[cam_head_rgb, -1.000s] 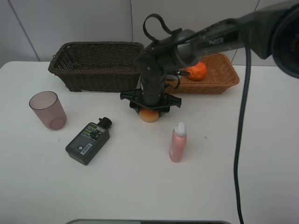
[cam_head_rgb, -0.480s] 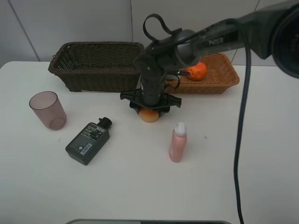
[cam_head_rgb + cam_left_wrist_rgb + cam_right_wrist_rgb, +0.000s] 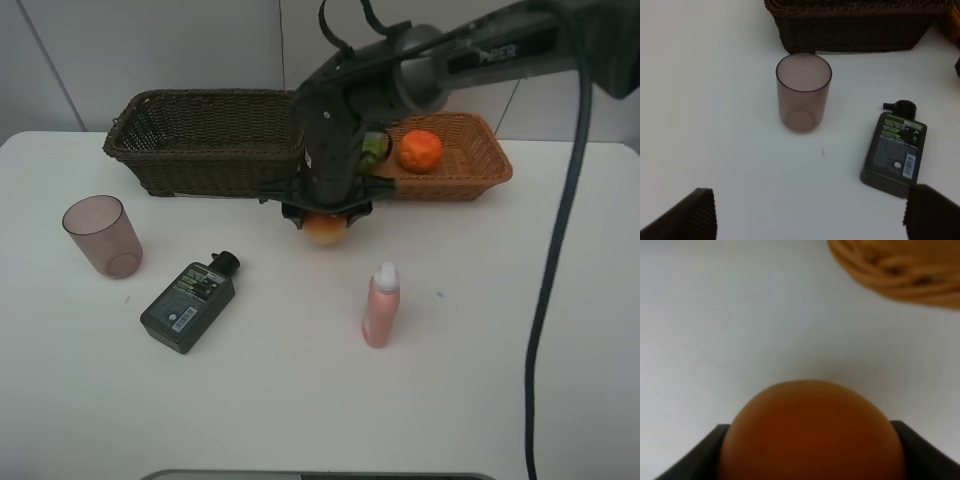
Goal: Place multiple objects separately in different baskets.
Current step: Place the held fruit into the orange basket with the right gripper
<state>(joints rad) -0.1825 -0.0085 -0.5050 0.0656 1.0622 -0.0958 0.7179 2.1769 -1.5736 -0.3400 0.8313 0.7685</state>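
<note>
My right gripper [image 3: 325,214] is shut on the red-yellow peach [image 3: 322,232] and holds it just above the table, in front of the gap between the two baskets. The lower middle of the right wrist view is filled by the peach [image 3: 810,432] between the dark fingers [image 3: 687,457]. An orange [image 3: 421,150] and a green fruit [image 3: 374,151], half hidden by the arm, lie in the orange-tan basket [image 3: 497,162]. The dark brown basket [image 3: 205,172] stands at the back left. My left gripper [image 3: 812,215] is open over bare table, short of the purplish cup [image 3: 803,92] and the dark flat bottle [image 3: 895,150].
The cup [image 3: 102,235] stands at the left, the dark bottle [image 3: 190,300] lies beside it, and the pink white-capped bottle [image 3: 381,305] stands upright in front of the peach. The tan basket's rim [image 3: 900,270] shows just beyond the peach. The right arm's cable hangs at the right.
My right gripper has lifted the peach off the table and carried it a little back toward the baskets. The arm's upper part has shifted. Nothing else has moved.
</note>
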